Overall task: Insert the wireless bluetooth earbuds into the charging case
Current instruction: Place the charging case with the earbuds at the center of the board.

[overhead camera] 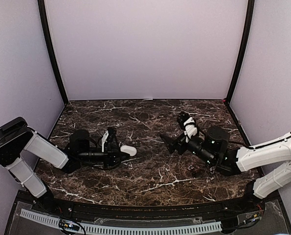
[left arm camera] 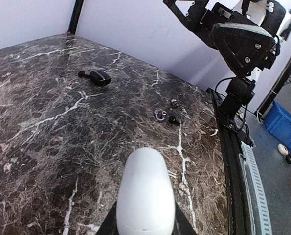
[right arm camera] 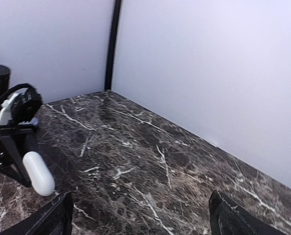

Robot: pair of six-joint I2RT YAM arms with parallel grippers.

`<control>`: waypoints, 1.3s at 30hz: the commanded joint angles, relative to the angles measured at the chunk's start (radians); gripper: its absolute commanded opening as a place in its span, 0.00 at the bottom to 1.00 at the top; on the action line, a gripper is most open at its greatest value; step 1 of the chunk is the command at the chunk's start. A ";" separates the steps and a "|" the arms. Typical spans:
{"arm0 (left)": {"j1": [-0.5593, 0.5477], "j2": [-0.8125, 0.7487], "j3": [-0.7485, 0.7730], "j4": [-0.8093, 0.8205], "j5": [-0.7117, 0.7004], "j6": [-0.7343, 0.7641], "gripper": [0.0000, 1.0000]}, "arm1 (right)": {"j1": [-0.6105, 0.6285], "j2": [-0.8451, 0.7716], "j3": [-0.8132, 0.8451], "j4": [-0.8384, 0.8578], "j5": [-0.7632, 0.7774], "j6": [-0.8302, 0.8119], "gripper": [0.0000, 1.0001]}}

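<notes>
My left gripper [overhead camera: 122, 152] is shut on a closed white pebble-shaped charging case [overhead camera: 129, 150], held low over the marble table [overhead camera: 150, 186]. In the left wrist view the case [left arm camera: 145, 191] fills the space between the fingers [left arm camera: 109, 226]. Three tiny earbuds lie on the table near its front edge: a purple one [left arm camera: 159, 115], a dark one [left arm camera: 174, 120] and a greyish one [left arm camera: 174, 102]. My right gripper [overhead camera: 167, 142] is open and empty, pointing at the left gripper from the right. Its wrist view shows the gripper [right arm camera: 140, 220] wide open and the white case [right arm camera: 38, 174] at far left.
A dark charging case [left arm camera: 100, 77] with a small dark bud [left arm camera: 81, 74] beside it lies farther back on the table. White walls with black corner posts [overhead camera: 52, 54] enclose the table. A blue bin [left arm camera: 284, 127] sits off the table's front edge.
</notes>
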 commanded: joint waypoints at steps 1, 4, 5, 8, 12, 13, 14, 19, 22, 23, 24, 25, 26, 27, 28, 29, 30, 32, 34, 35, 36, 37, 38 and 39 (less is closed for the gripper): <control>0.005 0.010 0.084 -0.154 -0.083 -0.135 0.00 | -0.139 -0.028 0.045 -0.040 -0.048 0.168 0.96; 0.006 0.022 0.117 -0.219 -0.117 -0.183 0.00 | -0.172 -0.009 0.052 -0.041 -0.024 0.181 0.96; 0.005 0.027 0.133 -0.247 -0.125 -0.195 0.00 | -0.177 0.000 0.052 -0.036 -0.006 0.181 0.96; 0.006 0.050 0.186 -0.345 -0.149 -0.229 0.00 | -0.181 0.029 0.048 -0.031 0.064 0.208 0.96; 0.007 0.096 0.264 -0.444 -0.174 -0.276 0.00 | -0.181 0.053 -0.028 0.065 0.122 0.222 0.96; 0.007 0.109 0.283 -0.458 -0.172 -0.288 0.00 | -0.181 0.059 -0.055 0.109 0.131 0.218 0.96; 0.008 0.123 0.300 -0.471 -0.168 -0.300 0.00 | -0.181 0.066 -0.074 0.136 0.140 0.214 0.96; 0.017 0.193 0.395 -0.531 -0.153 -0.357 0.00 | -0.181 0.096 -0.102 0.174 0.144 0.203 0.94; 0.034 0.235 0.447 -0.562 -0.144 -0.403 0.00 | -0.181 0.107 -0.106 0.192 0.143 0.192 0.93; 0.042 0.250 0.464 -0.571 -0.136 -0.418 0.00 | -0.181 0.107 -0.105 0.192 0.142 0.188 0.93; 0.049 0.265 0.479 -0.581 -0.131 -0.432 0.00 | -0.181 0.108 -0.106 0.194 0.143 0.185 0.92; 0.057 0.281 0.497 -0.601 -0.130 -0.446 0.01 | -0.180 0.110 -0.107 0.196 0.146 0.183 0.92; 0.064 0.296 0.516 -0.618 -0.127 -0.455 0.01 | -0.181 0.111 -0.106 0.197 0.148 0.181 0.92; 0.070 0.312 0.532 -0.630 -0.122 -0.466 0.01 | -0.181 0.111 -0.106 0.197 0.149 0.178 0.92; 0.086 0.326 0.545 -0.637 -0.116 -0.475 0.01 | -0.181 0.111 -0.106 0.197 0.148 0.176 0.92; 0.106 0.340 0.556 -0.643 -0.114 -0.485 0.02 | -0.181 0.112 -0.106 0.197 0.149 0.176 0.92; 0.120 0.349 0.564 -0.651 -0.113 -0.495 0.02 | -0.181 0.113 -0.106 0.197 0.150 0.177 0.92; 0.146 0.371 0.589 -0.680 -0.108 -0.503 0.03 | -0.181 0.121 -0.102 0.196 0.148 0.174 0.92; 0.171 0.396 0.620 -0.719 -0.102 -0.504 0.05 | -0.180 0.128 -0.097 0.192 0.147 0.173 0.92; 0.186 0.407 0.633 -0.732 -0.092 -0.506 0.05 | -0.180 0.131 -0.095 0.192 0.145 0.173 0.92; 0.199 0.417 0.642 -0.739 -0.080 -0.511 0.06 | -0.181 0.135 -0.093 0.192 0.143 0.173 0.92; 0.213 0.427 0.653 -0.745 -0.062 -0.517 0.06 | -0.180 0.138 -0.091 0.191 0.142 0.173 0.92; 0.225 0.438 0.661 -0.748 -0.046 -0.523 0.07 | -0.181 0.143 -0.088 0.190 0.142 0.169 0.92; 0.236 0.449 0.668 -0.752 -0.031 -0.529 0.08 | -0.181 0.146 -0.085 0.189 0.142 0.168 0.92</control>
